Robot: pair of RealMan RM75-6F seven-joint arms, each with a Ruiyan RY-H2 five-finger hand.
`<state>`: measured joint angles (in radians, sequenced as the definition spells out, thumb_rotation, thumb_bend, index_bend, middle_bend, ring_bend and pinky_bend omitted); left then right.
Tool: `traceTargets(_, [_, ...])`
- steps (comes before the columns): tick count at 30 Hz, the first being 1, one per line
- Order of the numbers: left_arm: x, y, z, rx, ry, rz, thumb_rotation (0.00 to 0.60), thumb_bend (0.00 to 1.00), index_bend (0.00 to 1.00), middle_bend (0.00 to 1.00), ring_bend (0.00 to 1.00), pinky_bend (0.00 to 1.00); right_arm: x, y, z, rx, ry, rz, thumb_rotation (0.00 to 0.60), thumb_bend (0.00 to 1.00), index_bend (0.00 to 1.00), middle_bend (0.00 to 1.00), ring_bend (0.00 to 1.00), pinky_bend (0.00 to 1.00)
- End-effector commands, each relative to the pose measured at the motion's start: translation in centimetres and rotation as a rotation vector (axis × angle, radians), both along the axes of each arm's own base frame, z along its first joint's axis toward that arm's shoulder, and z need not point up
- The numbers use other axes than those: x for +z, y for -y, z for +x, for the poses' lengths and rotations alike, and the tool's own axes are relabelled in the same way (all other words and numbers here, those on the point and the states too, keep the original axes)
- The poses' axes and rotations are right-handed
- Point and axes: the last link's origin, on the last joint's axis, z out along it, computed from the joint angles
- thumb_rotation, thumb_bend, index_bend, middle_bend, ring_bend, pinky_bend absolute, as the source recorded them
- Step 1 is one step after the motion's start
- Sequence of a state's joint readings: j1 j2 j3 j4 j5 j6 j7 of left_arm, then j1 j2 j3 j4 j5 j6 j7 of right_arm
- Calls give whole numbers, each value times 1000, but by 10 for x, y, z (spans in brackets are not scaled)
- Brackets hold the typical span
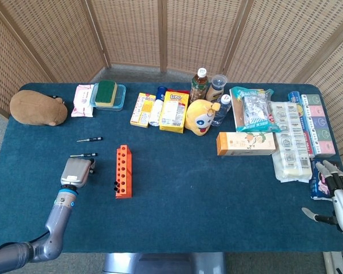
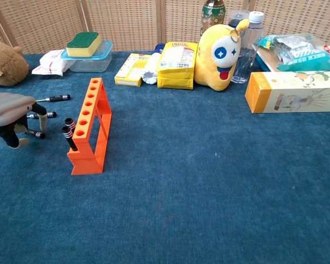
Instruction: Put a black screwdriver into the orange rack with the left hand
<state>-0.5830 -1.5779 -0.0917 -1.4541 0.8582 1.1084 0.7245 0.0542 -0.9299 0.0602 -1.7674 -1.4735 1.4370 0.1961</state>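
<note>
The orange rack (image 1: 123, 171) (image 2: 91, 126) stands left of centre, with two black screwdrivers (image 2: 68, 130) upright in its nearest holes. My left hand (image 1: 77, 170) (image 2: 11, 109) is down at the cloth just left of the rack, fingers (image 2: 42, 116) apart and pointing down. A black screwdriver (image 2: 35, 133) lies on the cloth at my fingers, and nothing is gripped. Two more black screwdrivers lie flat further back: one (image 1: 83, 154) (image 2: 45, 115) just beyond the hand, another (image 1: 90, 139) (image 2: 55, 98) behind it. My right hand (image 1: 336, 197) is held open above the table's right front corner, seen only in the head view.
A brown plush (image 1: 38, 107) and a sponge on a plastic box (image 1: 107, 94) sit at the back left. Snack boxes (image 1: 174, 111), a yellow plush toy (image 1: 201, 117), bottles (image 1: 199, 83) and a long carton (image 1: 246, 143) fill the back middle. Packets (image 1: 300, 137) crowd the right side.
</note>
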Motion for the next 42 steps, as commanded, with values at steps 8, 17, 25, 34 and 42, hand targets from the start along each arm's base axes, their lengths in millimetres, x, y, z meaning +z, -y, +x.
traceTargets(8, [-3, 1, 1, -10, -29, 3, 600, 349, 462, 1000, 1000, 1000, 0, 0, 0, -1, 3, -2, 600, 0, 0, 23, 80, 30])
traceTargets(17, [-4, -1, 3, -21, -49, 11, 600, 350, 475, 1000, 1000, 1000, 0, 0, 0, -2, 1, -6, 600, 0, 0, 26, 81, 30])
traceTargets(25, [-7, 0, 7, -27, -63, 12, 600, 350, 475, 1000, 1000, 1000, 2, 0, 0, -2, 1, -12, 600, 0, 0, 27, 82, 30])
traceTargets(34, [-8, -1, 8, -18, -80, 18, 600, 351, 480, 1000, 1000, 1000, 2, 0, 0, 1, 5, -13, 600, 0, 0, 27, 83, 30])
traceTargets(42, [-14, 0, 9, -22, -88, 19, 600, 351, 487, 1000, 1000, 1000, 3, 0, 0, -1, 9, -13, 600, 0, 0, 27, 84, 30])
